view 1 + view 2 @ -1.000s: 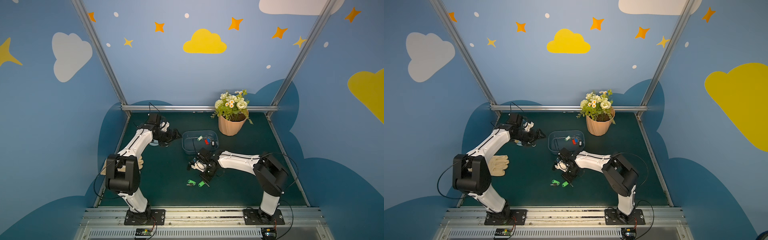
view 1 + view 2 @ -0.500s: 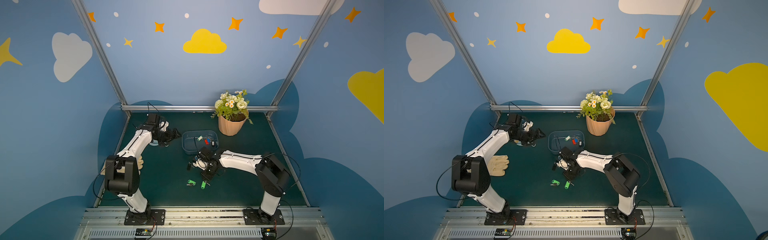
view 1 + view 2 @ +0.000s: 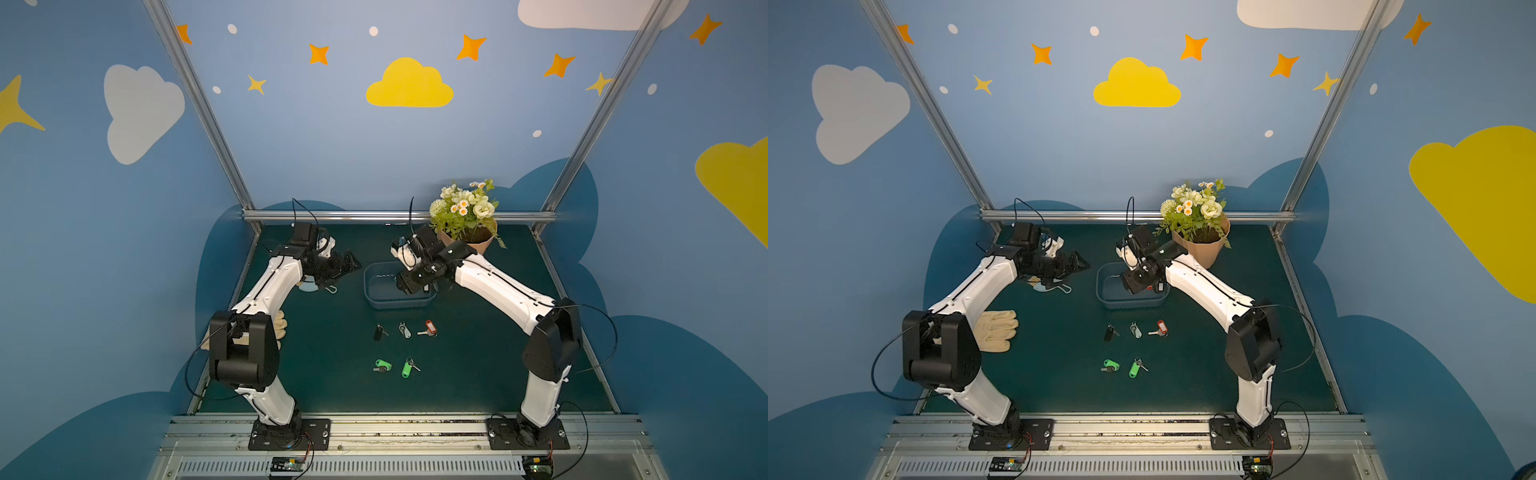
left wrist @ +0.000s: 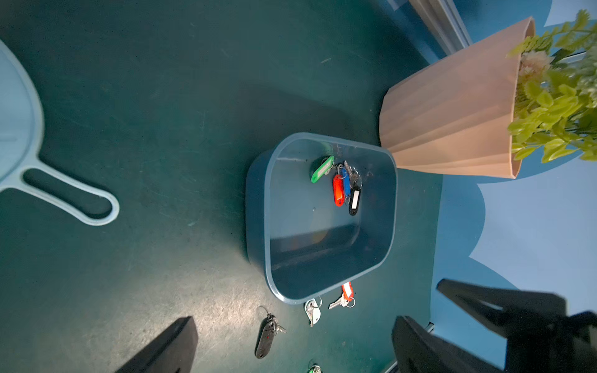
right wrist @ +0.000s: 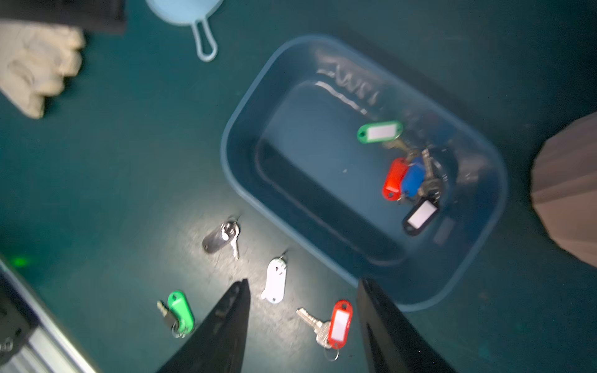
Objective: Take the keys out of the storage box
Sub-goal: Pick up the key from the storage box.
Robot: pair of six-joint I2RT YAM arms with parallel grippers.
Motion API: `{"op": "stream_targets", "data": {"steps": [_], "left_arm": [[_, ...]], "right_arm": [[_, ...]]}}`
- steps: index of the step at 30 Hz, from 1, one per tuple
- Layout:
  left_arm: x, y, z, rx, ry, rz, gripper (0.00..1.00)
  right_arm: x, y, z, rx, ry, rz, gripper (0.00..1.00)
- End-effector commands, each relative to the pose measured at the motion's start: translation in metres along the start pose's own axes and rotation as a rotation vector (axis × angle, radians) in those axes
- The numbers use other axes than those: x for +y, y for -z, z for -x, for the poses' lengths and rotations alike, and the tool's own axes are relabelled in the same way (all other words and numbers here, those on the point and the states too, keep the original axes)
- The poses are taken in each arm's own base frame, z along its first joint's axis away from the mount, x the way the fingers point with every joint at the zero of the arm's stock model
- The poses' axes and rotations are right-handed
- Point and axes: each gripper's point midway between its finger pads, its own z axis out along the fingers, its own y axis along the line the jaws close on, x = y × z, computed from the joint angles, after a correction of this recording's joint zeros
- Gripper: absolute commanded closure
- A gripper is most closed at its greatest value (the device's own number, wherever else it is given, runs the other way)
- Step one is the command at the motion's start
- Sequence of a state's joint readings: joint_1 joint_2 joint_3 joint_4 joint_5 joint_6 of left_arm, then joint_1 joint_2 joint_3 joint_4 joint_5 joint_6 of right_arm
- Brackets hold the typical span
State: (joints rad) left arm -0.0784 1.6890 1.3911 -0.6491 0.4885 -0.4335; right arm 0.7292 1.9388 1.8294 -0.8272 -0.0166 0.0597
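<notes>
The bench [image 3: 478, 353] is covered by a dark green mat, scuffed and scratched, and is closed at the rear by a metal rail [image 3: 357, 216]. The storage box [image 3: 390, 302] is set at the middle rear. A peach, ribbed, tapered flowerpot [image 3: 482, 245] is placed near its far right corner. A strip of mat is left between the box's near wall and the keys [image 3: 404, 330] laid in front of it. A pale blue piece with a loop handle [image 4: 97, 206] and a cream glove [image 3: 994, 330] are found to the left.

The box is formed as a shallow tub of smooth blue-grey plastic, rectangular, with rounded corners and a raised rim.

Four keys on metal rings are bunched inside it toward the flowerpot end, marked by oval plastic: a green tag [image 4: 322, 169], a red tag [image 4: 338, 190], a blue tag [image 4: 346, 182] and a black tag [image 4: 354, 202]. On the mat, a black key [image 3: 378, 332], a whitish key [image 3: 1135, 330] and a red key [image 3: 430, 328] are lined up near the box. A left green key [image 3: 383, 365] and a right green key [image 3: 407, 368] are placed nearer the front.

The left pincer [image 3: 352, 262] is held left of the box, jaws spread wide, nothing gripped. The right pincer [image 5: 302, 289] is held above the box, jaws partly apart, nothing gripped.
</notes>
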Motion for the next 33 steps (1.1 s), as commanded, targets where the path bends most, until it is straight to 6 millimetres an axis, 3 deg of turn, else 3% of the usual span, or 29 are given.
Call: {"op": "stream_targets", "data": {"steps": [1,6,13,16,23,33], "left_arm": [[0.003,0.003,0.007,-0.002,-0.013,0.037,0.00],[0.002,0.005,0.014,-0.017,-0.019,0.049,0.00],[-0.005,0.000,0.027,-0.023,0.003,0.019,0.00],[-0.009,-0.003,0.032,-0.027,0.007,0.005,0.00],[-0.009,-0.006,0.040,-0.028,-0.001,0.025,0.00],[-0.009,-0.005,0.042,-0.028,-0.051,0.052,0.00]], "right_arm": [[-0.016,-0.041,-0.024,0.175,-0.060,-0.082,0.46],[-0.037,-0.074,-0.031,0.246,-0.086,-0.162,0.53],[-0.075,-0.077,-0.049,0.305,-0.162,-0.262,0.53],[-0.079,-0.081,-0.058,0.331,-0.181,-0.252,0.54],[-0.082,-0.095,-0.054,0.342,-0.183,-0.225,0.58],[-0.086,-0.118,-0.065,0.381,-0.195,-0.222,0.63]]}}
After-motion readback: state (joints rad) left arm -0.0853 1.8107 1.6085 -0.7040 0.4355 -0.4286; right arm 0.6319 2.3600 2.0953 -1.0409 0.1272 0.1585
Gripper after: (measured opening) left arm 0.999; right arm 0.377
